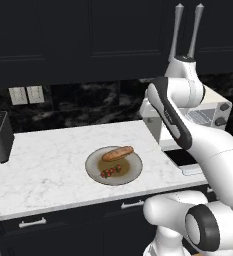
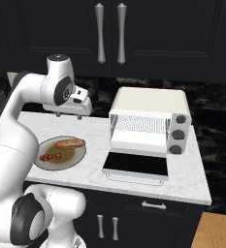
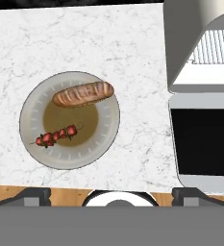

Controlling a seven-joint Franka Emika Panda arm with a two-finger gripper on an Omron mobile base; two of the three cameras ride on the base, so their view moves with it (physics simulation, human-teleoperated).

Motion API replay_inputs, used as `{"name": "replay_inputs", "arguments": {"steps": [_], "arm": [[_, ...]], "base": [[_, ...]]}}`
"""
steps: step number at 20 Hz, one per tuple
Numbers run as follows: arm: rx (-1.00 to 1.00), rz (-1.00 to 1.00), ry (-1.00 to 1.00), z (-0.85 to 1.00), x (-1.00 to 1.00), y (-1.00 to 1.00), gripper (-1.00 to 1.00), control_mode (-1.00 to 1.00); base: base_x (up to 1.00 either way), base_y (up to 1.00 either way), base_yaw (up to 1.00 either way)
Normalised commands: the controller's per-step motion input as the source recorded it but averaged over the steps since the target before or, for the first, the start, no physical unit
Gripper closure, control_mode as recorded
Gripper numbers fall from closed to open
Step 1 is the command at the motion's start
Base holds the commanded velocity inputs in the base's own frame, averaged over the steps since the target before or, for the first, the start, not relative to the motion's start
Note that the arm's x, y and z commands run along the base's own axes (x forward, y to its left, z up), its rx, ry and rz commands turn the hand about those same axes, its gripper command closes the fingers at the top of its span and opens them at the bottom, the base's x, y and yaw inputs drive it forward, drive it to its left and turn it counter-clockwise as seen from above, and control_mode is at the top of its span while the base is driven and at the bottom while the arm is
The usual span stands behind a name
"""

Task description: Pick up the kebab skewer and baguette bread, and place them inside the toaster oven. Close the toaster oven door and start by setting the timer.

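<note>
**Hovering high over plate and open oven, nothing picked yet**

Hanging above the marble counter (image 3: 132,43), the gripper (image 2: 72,112) stands with jaws spread fully wide and nothing between them. Both foods lie well below it, apart from the fingertips (image 3: 34,196).

Toaster oven (image 2: 151,109): cream-white box, rounded top, smooth shell, wire rack inside, three dark round knobs (image 2: 178,134) on its right face. It sits off to one side of the gripper, below it. Toaster oven door (image 2: 136,165): dropped flat onto the counter, dark glass in a pale frame, lying beside the plate.

Plate (image 3: 31,139): round, grey, shallow, ribbed rim, a brownish centre. Roughly beneath the gripper.

Baguette bread (image 3: 83,93): stubby orange-brown loaf, scored crust, rounded ends, lying across the plate's far part. Kebab skewer (image 3: 56,136): thin stick with small red-brown lumps, on the plate's near part, apart from the loaf.

Risks, as judged from here:
- Skewer is thin and lies flat; jaws closing beside the lumps could pinch air or flick it off the plate.
- Loaf is rounded and could roll out of an off-centre grip.
- A descent too near the rim could tip or shove the plate.
- The lowered door juts toward the plate; a low carry could clip it.
</note>
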Motion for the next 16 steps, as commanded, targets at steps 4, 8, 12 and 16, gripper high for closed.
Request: {"name": "replay_inputs", "arguments": {"steps": [4,8,12,16], "arm": [[0.00,0.00,0.00,0.00,0.00,0.00,-1.00,-1.00],[0.00,0.00,0.00,0.00,0.00,0.00,-1.00,-1.00],[0.00,0.02,-0.04,-0.02,-0.09,-0.05,-1.00,-1.00],[0.12,0.27,-0.31,-0.11,-0.36,-0.43,-1.00,-1.00]], "base": [[0.00,0.00,0.00],[0.00,0.00,0.00],[0.00,0.00,0.00],[0.00,0.00,0.00]]}}
